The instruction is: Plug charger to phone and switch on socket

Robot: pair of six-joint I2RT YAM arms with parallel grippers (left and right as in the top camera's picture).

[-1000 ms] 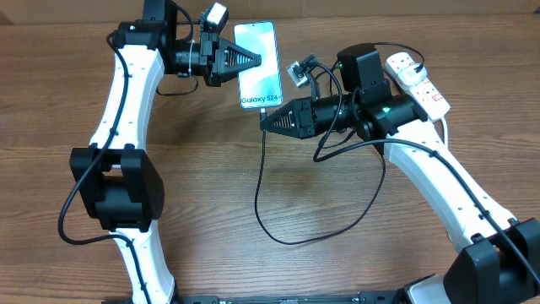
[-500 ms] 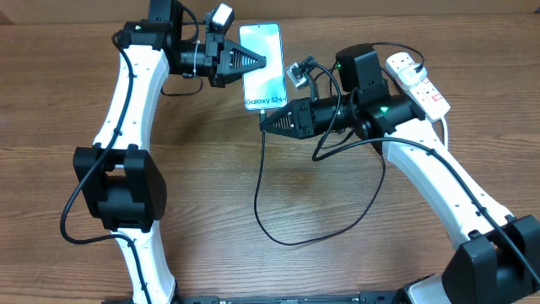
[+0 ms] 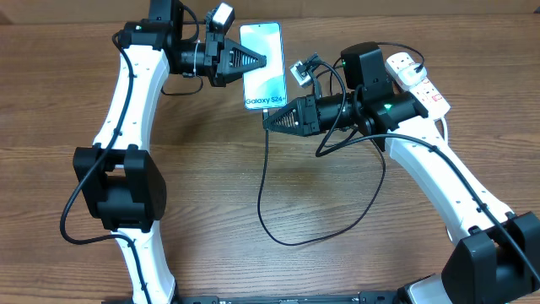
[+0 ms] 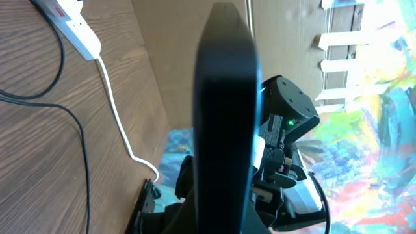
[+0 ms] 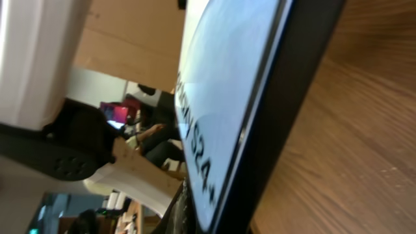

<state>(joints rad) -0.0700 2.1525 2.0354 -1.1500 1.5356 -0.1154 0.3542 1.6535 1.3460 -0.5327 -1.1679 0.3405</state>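
Overhead: the phone, pale blue screen with "Galaxy S24" along its lower edge, is held off the table with the left gripper closed on its left edge. The right gripper is pinched on the connector end of the charger, right at the phone's bottom edge. The thin black cable loops back towards the socket. Half a second ago the right gripper sat slightly further left (the phone has barely moved). One phone, one charger, one socket.

Left wrist: the phone is seen edge-on, dark. The socket and its white cord lie beyond.

Right wrist: the screen slants across the middle of the view, very close.
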